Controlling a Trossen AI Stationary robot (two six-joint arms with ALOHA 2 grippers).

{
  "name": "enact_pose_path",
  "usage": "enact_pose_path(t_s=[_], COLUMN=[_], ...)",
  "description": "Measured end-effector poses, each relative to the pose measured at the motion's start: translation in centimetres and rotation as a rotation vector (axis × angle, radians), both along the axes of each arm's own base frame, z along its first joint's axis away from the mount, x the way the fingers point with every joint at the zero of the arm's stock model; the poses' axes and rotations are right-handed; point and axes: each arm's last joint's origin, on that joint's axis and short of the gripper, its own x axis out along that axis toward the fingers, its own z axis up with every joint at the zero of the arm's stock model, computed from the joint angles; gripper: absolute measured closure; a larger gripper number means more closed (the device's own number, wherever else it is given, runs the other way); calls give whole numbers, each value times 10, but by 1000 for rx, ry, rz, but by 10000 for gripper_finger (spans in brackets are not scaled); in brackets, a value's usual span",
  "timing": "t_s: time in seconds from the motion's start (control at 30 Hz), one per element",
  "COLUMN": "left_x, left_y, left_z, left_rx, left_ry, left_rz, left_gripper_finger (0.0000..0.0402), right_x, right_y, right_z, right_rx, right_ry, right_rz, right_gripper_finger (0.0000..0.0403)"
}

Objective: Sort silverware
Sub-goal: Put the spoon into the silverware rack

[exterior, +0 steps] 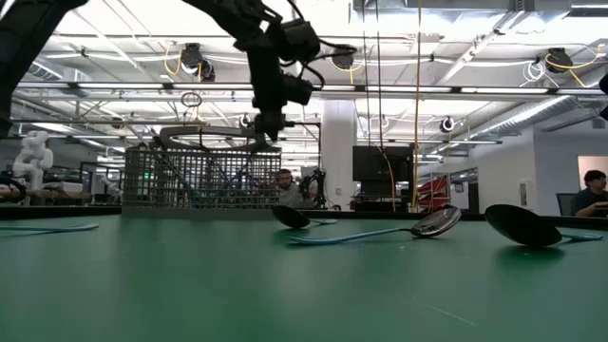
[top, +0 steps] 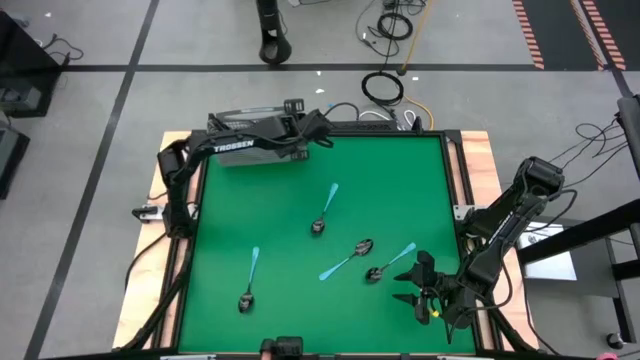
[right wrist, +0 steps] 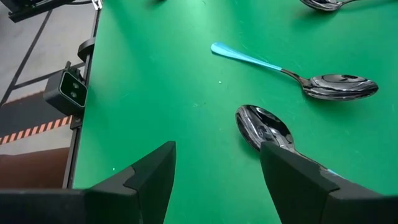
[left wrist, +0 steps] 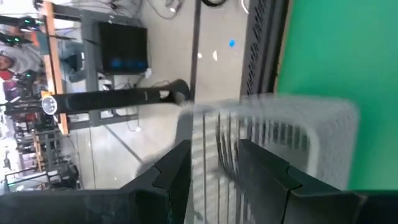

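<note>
High view: four spoons lie on the green table [top: 400, 170], all with blue handles and shiny dark bowls.
Top spoon [top: 324, 211]: it lies near the middle of the table, with its bowl toward the front edge and its handle pointing to the back.
Left spoon [top: 249, 281]: it lies alone near the front left of the table, well apart from the others.
Middle spoon [top: 347, 260]: it lies tilted, right of the middle, with its bowl up and to the right.
Right spoon [top: 389, 264]: it lies just beside the middle spoon, close to the right gripper.
Right wrist view: three of the spoons show here, and one spoon's bowl lies just past one dark finger [right wrist: 305, 180].
Right gripper [top: 418, 285]: it hangs low over the front right part of the table. Its fingers are partly apart and hold nothing.
Left gripper [top: 300, 120]: it is at the back edge of the table, over the wire basket [top: 245, 125].
Left fingers [left wrist: 264, 171]: they are partly apart, right above the basket's thin wires. It is too blurry to tell if they pinch anything.
Low view: the basket [exterior: 199, 176] stands far back on the table, with the left arm above it. Three spoon bowls rest on the green top, and a blue handle shows at the left.
Room: people sit far behind the table.
</note>
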Motion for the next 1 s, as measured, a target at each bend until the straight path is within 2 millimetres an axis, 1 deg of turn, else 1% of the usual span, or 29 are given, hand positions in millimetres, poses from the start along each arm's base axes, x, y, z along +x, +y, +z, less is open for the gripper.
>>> enact_pose_path(t_s=[0.1,0.17,0.27,0.4,0.6,0.67,0.73,0.83,0.9,1.0], left_x=[-7,-15,-32,-51,-80,-97,-117,-150,-169,-186], left_y=[-3,-3,-1,2,4,7,12,16,14,2], left_z=[9,16,27,37,63,71,80,89,91,86], left_rx=[6,4,7,-13,-10,-27,-75,-156,-218,-308], left_ry=[0,6,21,14,-68,-79,-121,-246,-344,-506], left_rz=[12,42,107,195,284,334,402,502,513,433], left_gripper_finger=[265,265,265,265,265,265,265,265,265,265], right_x=[0,0,0,0,0,0,0,0,0,0], right_y=[0,0,0,1,1,1,2,2,2,2], right_z=[0,0,0,0,0,0,0,0,0,0], right_rx=[2,3,7,15,21,25,33,38,31,16], right_ry=[0,0,5,13,11,10,13,23,23,22], right_rz=[-1,-1,4,12,13,11,11,22,27,29], right_gripper_finger=[179,179,179,179,179,179,179,179,179,179])
